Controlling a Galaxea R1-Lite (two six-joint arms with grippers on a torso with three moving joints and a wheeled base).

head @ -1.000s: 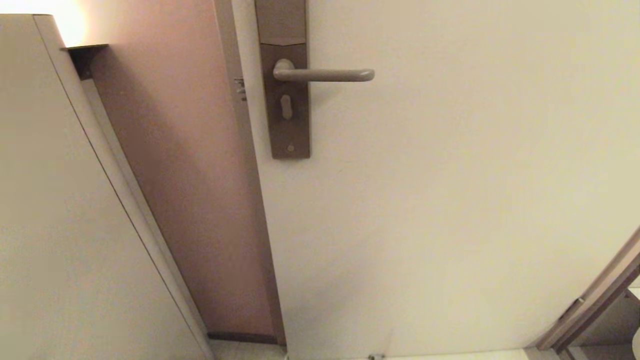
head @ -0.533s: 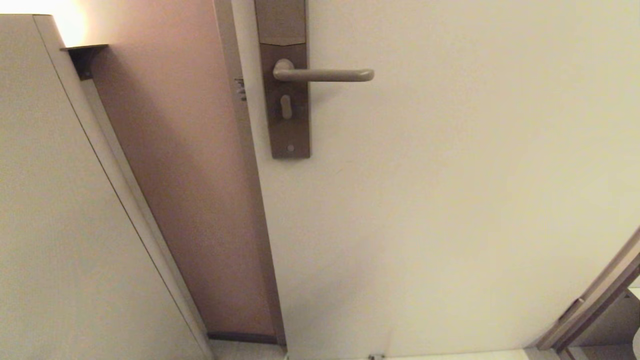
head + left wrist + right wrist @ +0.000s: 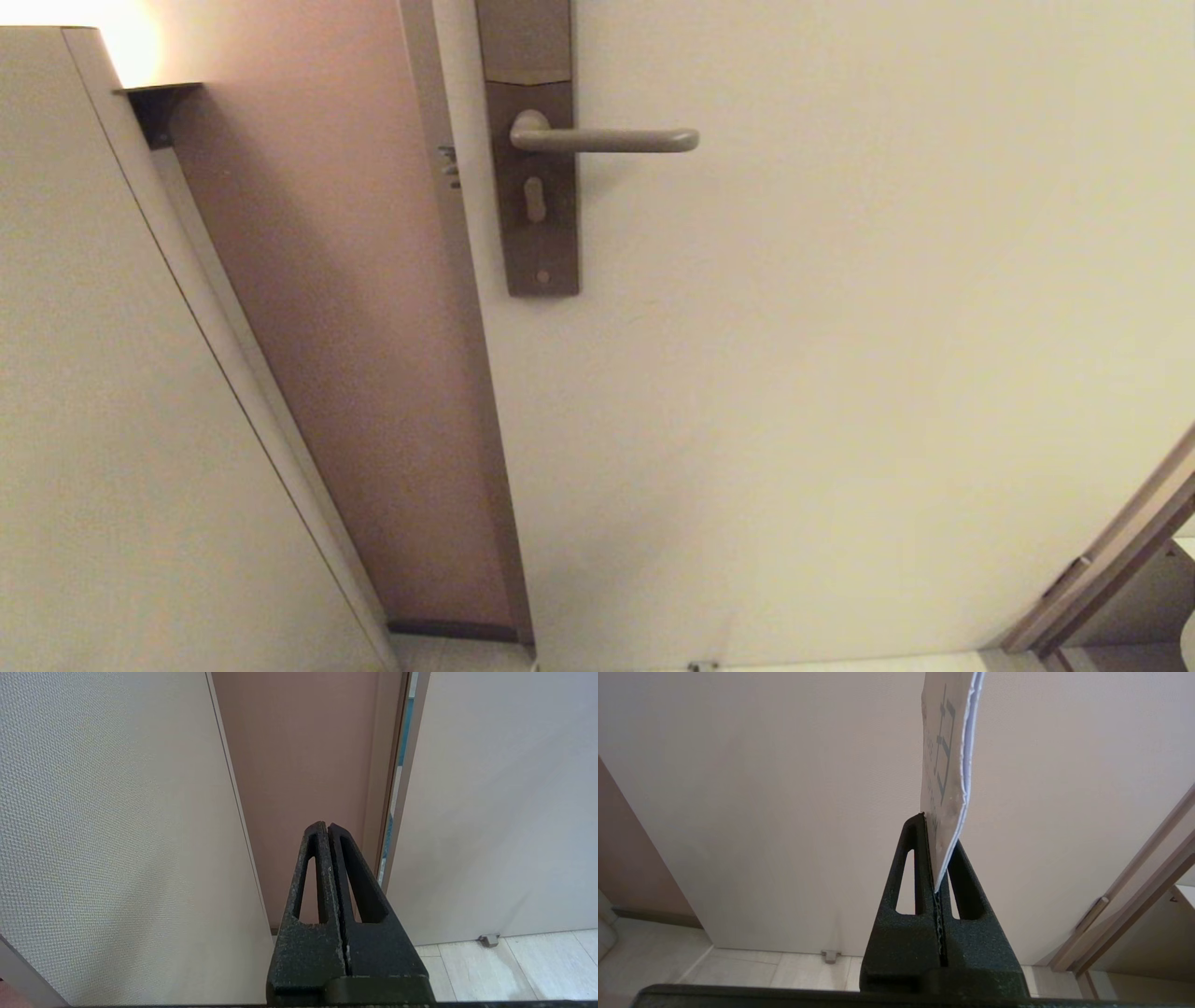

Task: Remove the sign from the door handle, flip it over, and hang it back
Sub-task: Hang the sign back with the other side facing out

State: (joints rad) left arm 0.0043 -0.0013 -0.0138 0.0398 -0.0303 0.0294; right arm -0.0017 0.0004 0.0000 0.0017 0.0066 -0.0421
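Right now the right tool is pinching the bottom edge of the sign, well below the bare door handle. Thin, light and bendy, it is probably needing a gentle edge grip. Nearby, the left tool is sitting closed, holding nothing.

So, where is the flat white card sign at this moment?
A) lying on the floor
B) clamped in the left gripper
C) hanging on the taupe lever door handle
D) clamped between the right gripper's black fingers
D: the right gripper is shut on the flat white card sign, and the taupe lever door handle is bare.
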